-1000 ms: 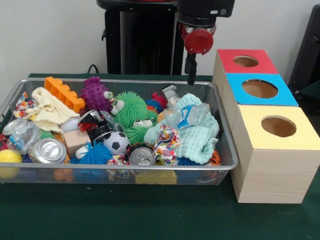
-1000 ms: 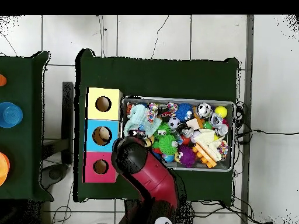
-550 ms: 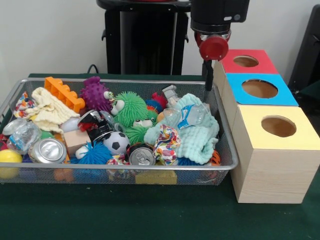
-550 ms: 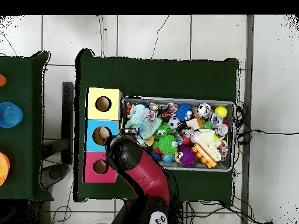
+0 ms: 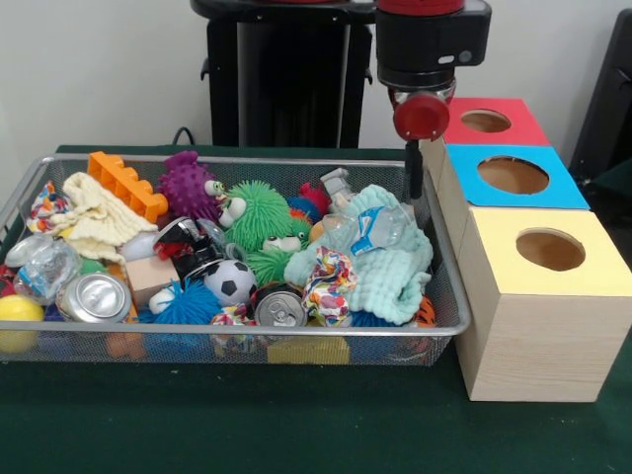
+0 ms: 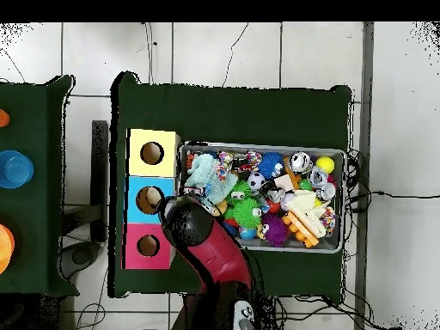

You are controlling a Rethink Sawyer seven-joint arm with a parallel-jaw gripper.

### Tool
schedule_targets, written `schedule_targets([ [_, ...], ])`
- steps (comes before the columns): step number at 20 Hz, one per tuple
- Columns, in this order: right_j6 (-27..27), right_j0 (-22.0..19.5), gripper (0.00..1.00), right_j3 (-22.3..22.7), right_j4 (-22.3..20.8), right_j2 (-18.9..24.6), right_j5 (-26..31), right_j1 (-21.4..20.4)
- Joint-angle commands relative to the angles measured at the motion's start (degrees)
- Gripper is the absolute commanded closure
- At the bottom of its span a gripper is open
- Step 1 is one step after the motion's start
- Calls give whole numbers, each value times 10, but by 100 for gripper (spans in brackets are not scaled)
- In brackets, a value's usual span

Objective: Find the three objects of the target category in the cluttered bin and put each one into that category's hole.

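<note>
Green table (image 5: 296,425): bin (image 5: 434,326) beneath pincer (image 5: 414,188).

Wire mesh, fuzz, foil and pale wood on matt green cloth

The bin (image 5: 449,296) is fine silvery metal mesh with a smooth wire rim; the bench (image 5: 296,425) wears a dull dark green felt-like cover; the three boxes (image 5: 538,326) show pale matt wood grain on their sides, with flat matt coloured tops; two cans (image 5: 96,296) are shiny bare metal; the mint cloth (image 5: 395,272) looks soft and nubbly, the cream cloth (image 5: 94,217) loosely knitted; the green balls (image 5: 259,212) are rubbery and spiky; the orange block (image 5: 123,183) is smooth hard plastic; the crumpled bottle (image 5: 44,267) is clear glossy plastic; the arm's red cap (image 5: 422,117) is smooth, slightly glossy.
</note>
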Motion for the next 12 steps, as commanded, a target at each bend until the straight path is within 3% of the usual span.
schedule_targets([
  [1,63,-52,0,23,-4,78,-50,4],
  [6,46,-91,0,20,-24,95,-64,11],
  [12,35,-121,0,-16,-47,81,-43,35],
])
